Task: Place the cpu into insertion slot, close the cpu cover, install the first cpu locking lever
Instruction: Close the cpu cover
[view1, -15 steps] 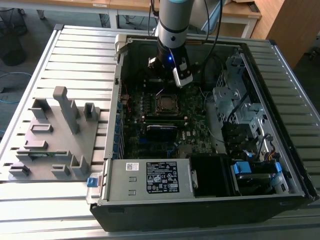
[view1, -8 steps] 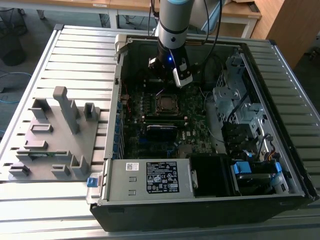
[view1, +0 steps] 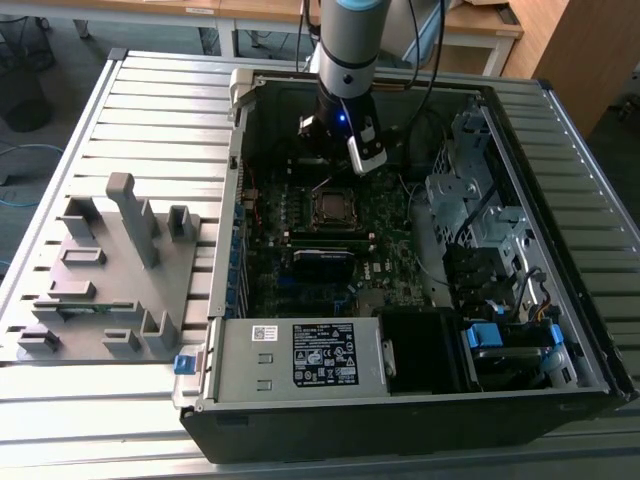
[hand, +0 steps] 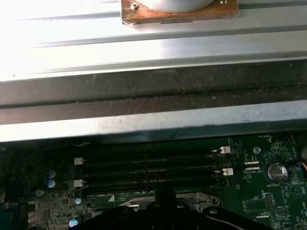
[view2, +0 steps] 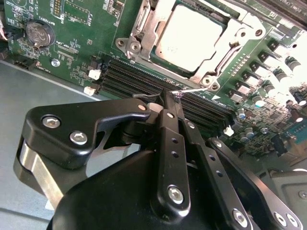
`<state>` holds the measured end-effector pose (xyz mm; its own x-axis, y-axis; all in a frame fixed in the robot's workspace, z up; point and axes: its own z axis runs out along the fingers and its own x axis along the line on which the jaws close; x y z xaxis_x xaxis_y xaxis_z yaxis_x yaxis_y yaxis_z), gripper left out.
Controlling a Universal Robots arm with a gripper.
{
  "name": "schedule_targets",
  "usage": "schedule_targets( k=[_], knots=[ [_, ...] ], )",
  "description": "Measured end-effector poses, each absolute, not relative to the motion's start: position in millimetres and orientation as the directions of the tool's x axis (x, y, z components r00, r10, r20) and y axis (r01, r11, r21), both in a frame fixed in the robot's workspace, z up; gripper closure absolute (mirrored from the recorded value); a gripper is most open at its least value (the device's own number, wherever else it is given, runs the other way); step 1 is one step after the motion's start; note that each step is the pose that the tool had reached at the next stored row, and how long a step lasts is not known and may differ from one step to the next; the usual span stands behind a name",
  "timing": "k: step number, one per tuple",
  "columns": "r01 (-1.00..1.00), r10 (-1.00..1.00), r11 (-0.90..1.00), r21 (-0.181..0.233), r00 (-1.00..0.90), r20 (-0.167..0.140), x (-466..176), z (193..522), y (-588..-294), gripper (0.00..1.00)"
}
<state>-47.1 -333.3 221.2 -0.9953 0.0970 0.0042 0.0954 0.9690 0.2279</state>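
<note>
Already the cpu (view2: 189, 36) lies beneath the lowered cpu cover (view2: 152, 26); my jaws hover beside the locking lever (view2: 196, 89), pinched together on nothing, probably as a pressing tip.

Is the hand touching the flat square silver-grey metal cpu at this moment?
Apart. In the second wrist view the hand ends over the long black memory slots, clearly short of the flat square silver-grey cpu.
</note>
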Motion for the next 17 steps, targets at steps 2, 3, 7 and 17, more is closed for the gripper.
schedule_targets(
  k=[2,3,7,17],
  knots=[
    [0.095,0.097,0.969,0.227,-0.995,0.004,-45.4,220.8,-333.3,0.90],
    [0.096,0.097,0.969,0.226,-0.995,0.004,-44.8,220.6,-333.3,0.90],
    [0.095,0.097,0.970,0.226,-0.995,0.004,-44.1,219.3,-332.9,0.90],
    [0.095,0.097,0.970,0.226,-0.995,0.004,-44.1,214.5,-331.9,0.90]
  ],
)
